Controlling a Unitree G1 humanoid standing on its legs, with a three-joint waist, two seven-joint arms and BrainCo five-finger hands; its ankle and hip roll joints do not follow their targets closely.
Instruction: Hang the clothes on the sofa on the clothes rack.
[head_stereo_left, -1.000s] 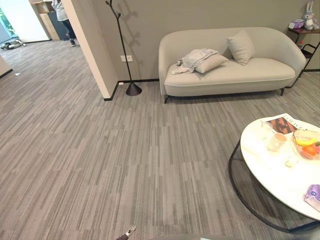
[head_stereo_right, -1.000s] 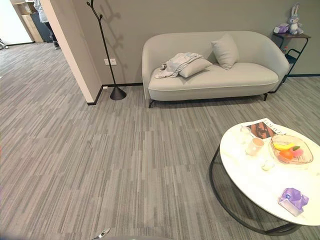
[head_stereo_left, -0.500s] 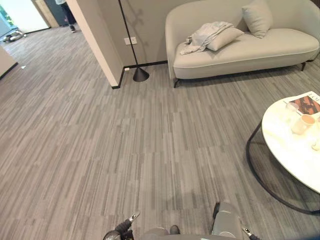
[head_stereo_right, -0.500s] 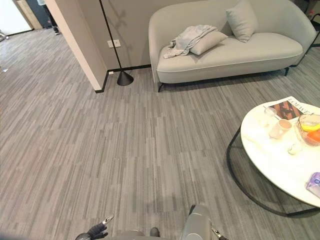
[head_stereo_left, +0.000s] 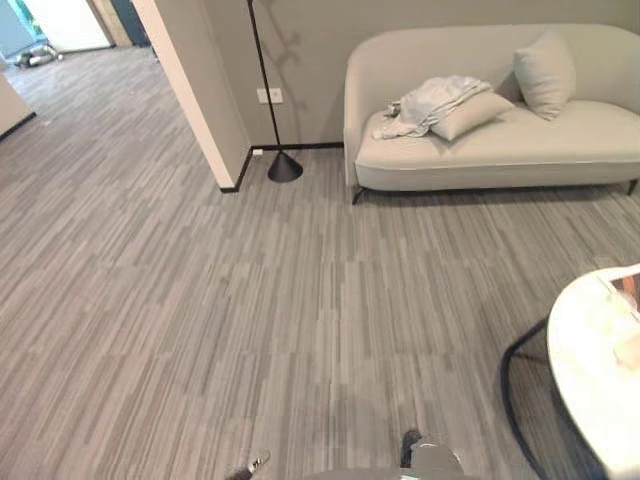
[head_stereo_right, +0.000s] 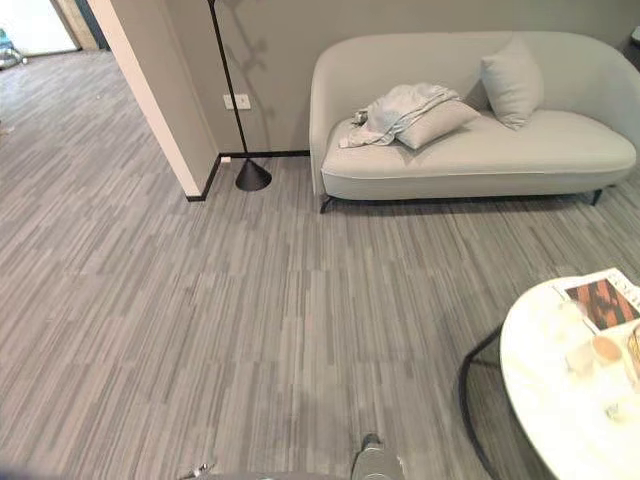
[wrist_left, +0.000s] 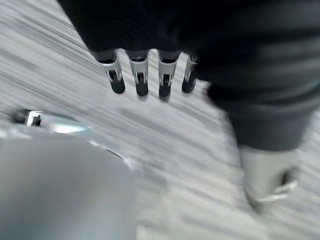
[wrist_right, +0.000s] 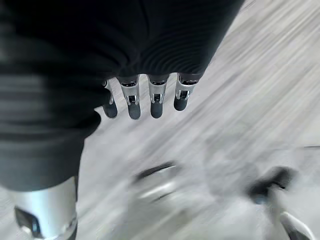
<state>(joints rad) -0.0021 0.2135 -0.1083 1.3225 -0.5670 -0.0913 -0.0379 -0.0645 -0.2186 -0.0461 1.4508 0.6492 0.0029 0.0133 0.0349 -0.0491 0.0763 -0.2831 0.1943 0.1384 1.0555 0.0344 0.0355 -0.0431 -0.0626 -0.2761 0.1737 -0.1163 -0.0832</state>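
Right eye view has the clothes (head_stereo_right: 398, 106) heaped on the sofa (head_stereo_right: 480, 150) upper right, rack (head_stereo_right: 232, 95) bare, nothing done; left hand (wrist_left: 145, 75) and right hand (wrist_right: 150, 97) fingers relaxed, holding nothing

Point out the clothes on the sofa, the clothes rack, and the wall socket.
clothes (head_stereo_right: 392, 106), right eye view, middle of the crumpled pile.
clothes rack (head_stereo_right: 252, 177), right eye view, its black cone base on the floor.
wall socket (head_stereo_right: 237, 101), right eye view, centre of the white plate.
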